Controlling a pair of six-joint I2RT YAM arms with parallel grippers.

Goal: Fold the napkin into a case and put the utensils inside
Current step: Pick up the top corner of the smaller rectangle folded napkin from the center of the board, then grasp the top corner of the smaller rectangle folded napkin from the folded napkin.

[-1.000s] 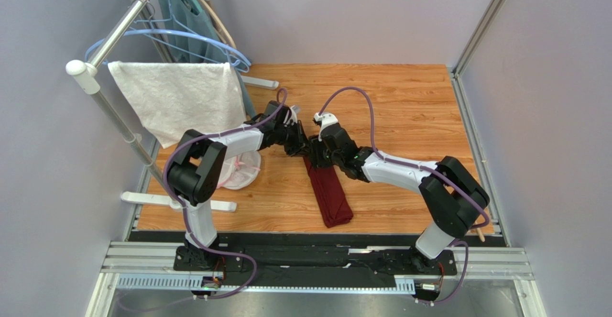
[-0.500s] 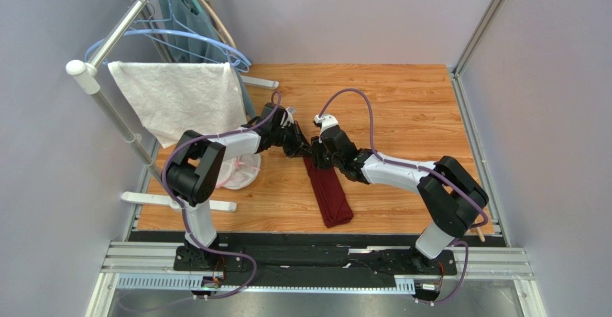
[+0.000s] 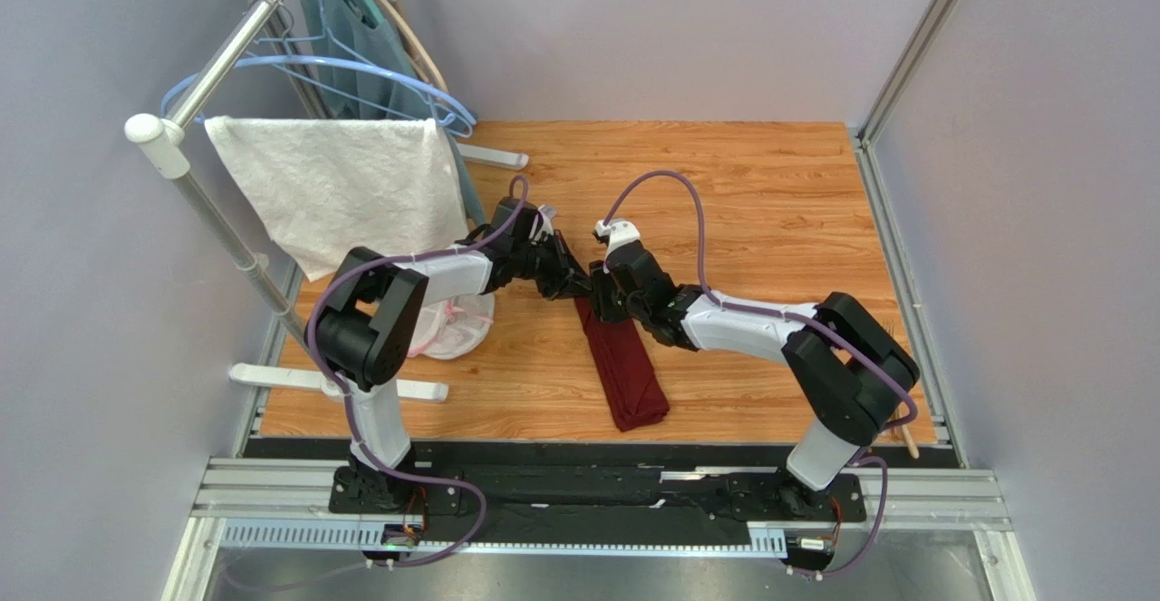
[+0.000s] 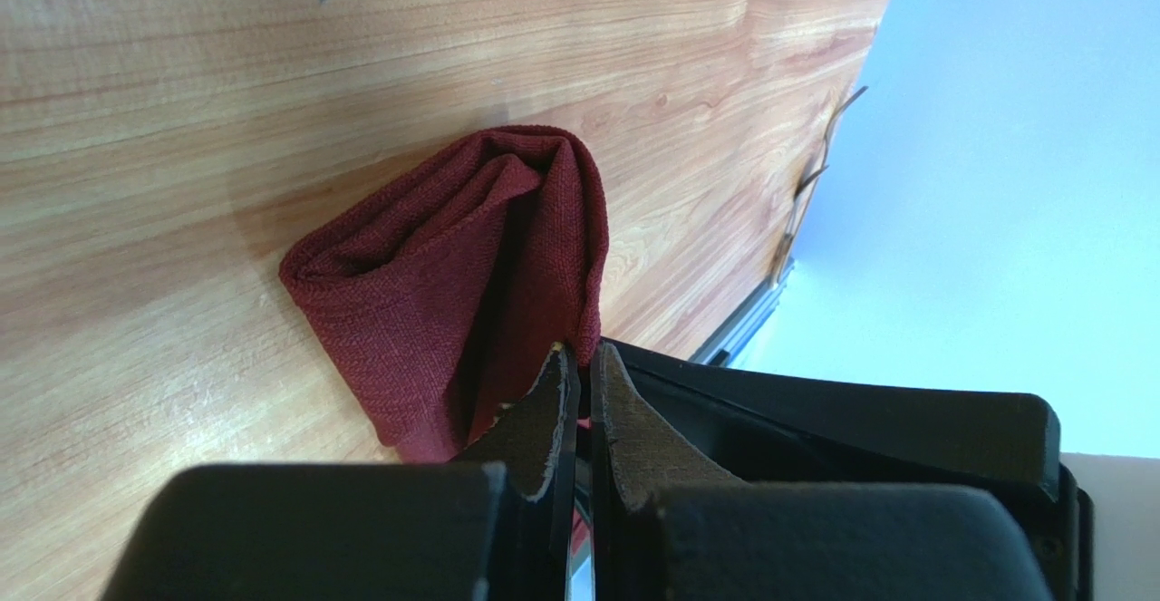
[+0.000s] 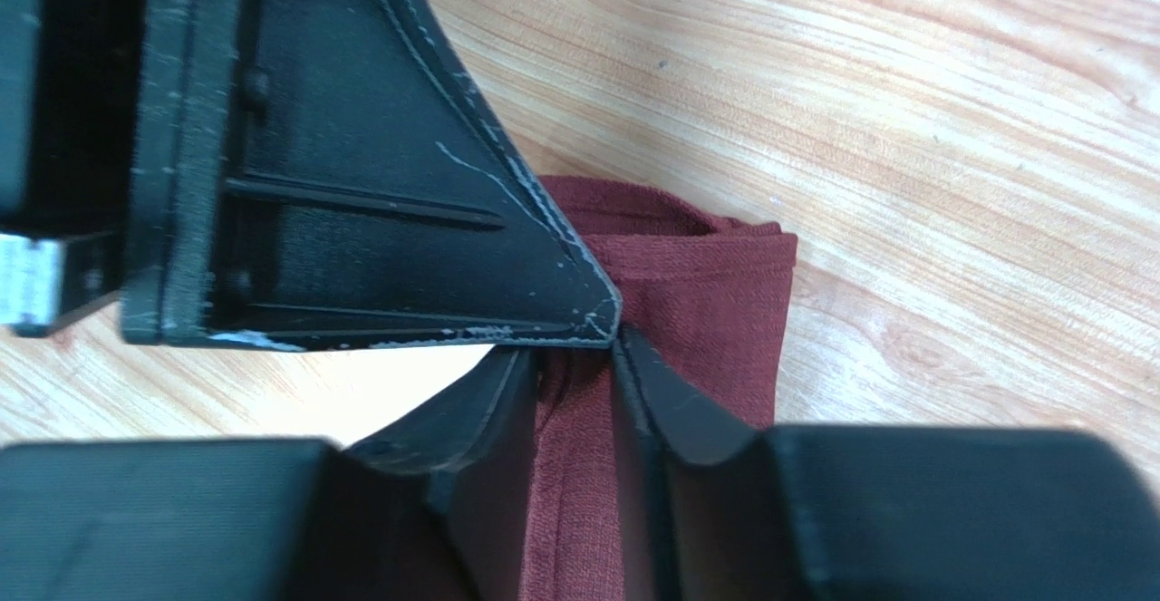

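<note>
The maroon napkin (image 3: pixel 629 367) lies on the wooden table as a narrow folded strip, running from the middle toward the near edge. Both grippers meet at its far end. My left gripper (image 3: pixel 577 287) (image 4: pixel 579 354) is shut on a raised edge of the napkin (image 4: pixel 449 254). My right gripper (image 3: pixel 601 305) (image 5: pixel 579 350) is closing on a fold of the napkin (image 5: pixel 715 288), with cloth filling the gap between its fingers; the left gripper's black finger (image 5: pixel 395 220) touches its tips. The utensils show only as slim tan shapes (image 4: pixel 814 173) by the table's near right edge.
A white textured towel (image 3: pixel 341 193) hangs on a metal rack (image 3: pixel 204 84) at the left, with blue hangers (image 3: pixel 388 78) behind it. A pale pink-and-white object (image 3: pixel 456 329) lies under the left arm. Grey walls close in the table (image 3: pixel 790 193) on three sides.
The right gripper's jaws have narrowed onto the napkin's far end and the arm's elbow has edged slightly left. The left gripper has kept its hold with little movement.
</note>
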